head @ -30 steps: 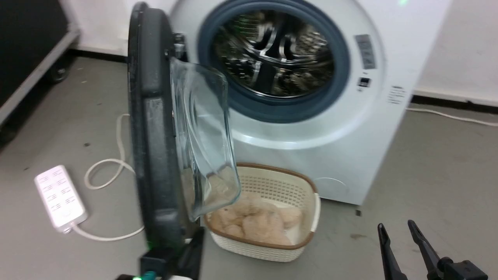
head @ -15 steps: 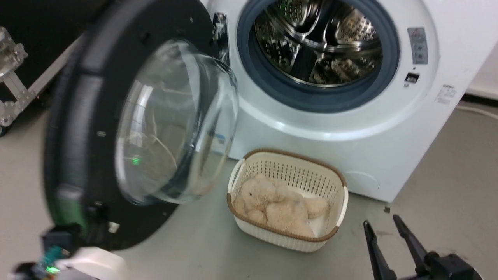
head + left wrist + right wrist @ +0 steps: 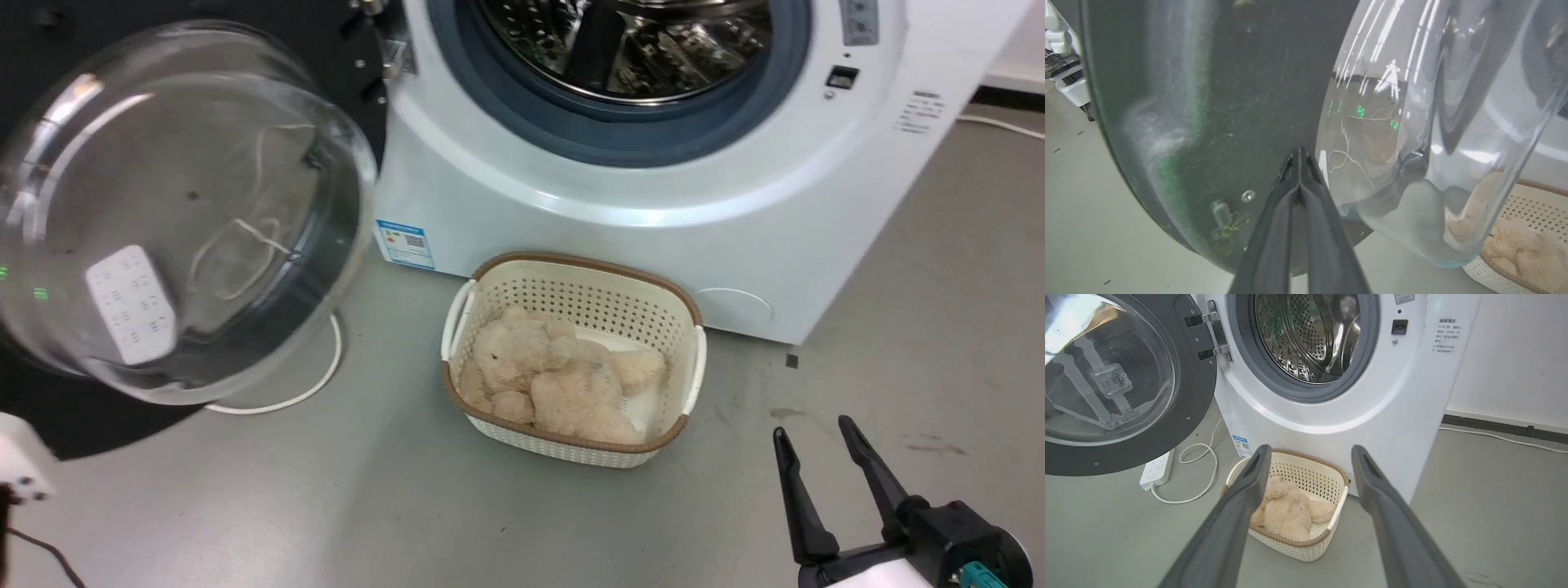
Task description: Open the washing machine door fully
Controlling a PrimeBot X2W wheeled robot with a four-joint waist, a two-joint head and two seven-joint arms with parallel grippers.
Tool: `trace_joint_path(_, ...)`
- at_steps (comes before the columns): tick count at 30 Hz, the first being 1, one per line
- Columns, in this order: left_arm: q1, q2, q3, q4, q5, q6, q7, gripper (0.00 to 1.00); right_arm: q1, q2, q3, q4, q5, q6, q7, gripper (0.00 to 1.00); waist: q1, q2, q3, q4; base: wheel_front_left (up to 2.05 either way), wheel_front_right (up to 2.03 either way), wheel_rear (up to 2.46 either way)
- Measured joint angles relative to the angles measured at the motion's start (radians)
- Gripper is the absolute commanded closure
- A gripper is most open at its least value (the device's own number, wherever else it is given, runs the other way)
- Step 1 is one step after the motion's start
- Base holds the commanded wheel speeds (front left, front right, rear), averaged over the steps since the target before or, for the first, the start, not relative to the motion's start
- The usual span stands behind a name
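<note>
Two long fingers of the left gripper (image 3: 1299,153) lie pressed together with nothing between them. Their joined tips are at the black inner face of the washing machine door (image 3: 1229,102), just beside the foot of its glass bowl (image 3: 1433,134). Whether the tips truly bear on the plastic or stand a hair off it I cannot tell. The right gripper (image 3: 812,426) hangs low at the robot's right with its fingers spread wide and empty, well apart from the door, so the left arm is plainly the nearer one.

The door stands wide open at the robot's left, its inner side and bowl turned toward the head camera. A white power strip (image 3: 131,302) on the floor shows through the glass. Between the two arms, a cream perforated basket (image 3: 571,453) holding a beige plush toy (image 3: 555,376) sits on the floor, just in front of the washing machine (image 3: 653,220).

The door hangs from a metal hinge (image 3: 1216,330) at the left edge of the opening, and that upright hinge line is the axis of any swing. Further opening would therefore carry the door away from the left fingertips, back toward the machine's side. Beyond are the grey gasket (image 3: 620,131) and the steel drum (image 3: 629,41).

The door's far rim is cut off at the head view's left edge, and how much hinge travel remains is not to be made out
</note>
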Motion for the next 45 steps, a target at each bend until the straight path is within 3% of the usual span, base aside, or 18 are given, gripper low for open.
trace_joint_path(6,-0.046,0.033,0.024,0.120,-0.011,-0.014,-0.056,1.00,-0.006,0.000,-0.016,0.015,0.001,0.000,-0.003,0.00,-0.0002,0.0000,-0.009,-0.022,0.00,0.00,0.00)
trace_joint_path(12,-0.045,0.005,-0.012,0.138,-0.002,-0.043,-0.136,1.00,-0.007,0.000,-0.023,0.019,0.000,0.000,-0.013,0.00,-0.0002,0.0000,-0.047,-0.024,0.00,0.00,0.00)
trace_joint_path(17,-0.001,-0.072,-0.058,0.036,0.016,-0.042,-0.232,1.00,-0.007,0.001,-0.053,0.019,0.000,0.000,-0.023,0.00,-0.0003,0.0000,-0.096,-0.027,0.00,0.00,0.00)
trace_joint_path(24,0.146,-0.222,-0.151,-0.196,0.036,0.001,-0.264,1.00,-0.003,0.001,-0.077,0.005,-0.025,0.000,-0.027,0.00,-0.0004,0.0000,-0.163,-0.057,0.00,0.00,0.00)
trace_joint_path(33,0.269,-0.325,-0.278,-0.304,0.078,0.033,-0.265,1.00,0.016,0.001,-0.102,-0.019,-0.023,0.000,-0.011,0.00,-0.0003,0.0000,-0.194,-0.133,0.00,0.00,0.00)
trace_joint_path(34,0.278,-0.332,-0.291,-0.303,0.079,0.032,-0.267,0.65,0.023,0.001,-0.100,-0.019,-0.022,0.000,-0.010,0.00,-0.0003,0.0000,-0.195,-0.141,0.00,0.00,0.00)
trace_joint_path(35,0.285,-0.337,-0.303,-0.299,0.086,0.033,-0.267,0.23,0.030,0.001,-0.099,-0.018,-0.017,0.000,-0.010,0.00,-0.0003,0.0001,-0.196,-0.148,0.00,0.00,0.00)
trace_joint_path(36,0.291,-0.339,-0.315,-0.294,0.094,0.032,-0.268,0.00,0.037,0.001,-0.100,-0.018,-0.014,0.000,-0.009,0.00,-0.0003,0.0000,-0.197,-0.154,0.00,0.00,0.00)
trace_joint_path(45,0.325,-0.356,-0.387,-0.241,0.146,0.048,-0.263,0.00,0.055,0.001,-0.089,-0.001,-0.007,0.000,0.000,0.00,-0.0003,0.0000,-0.196,-0.185,0.00,0.00,0.00)
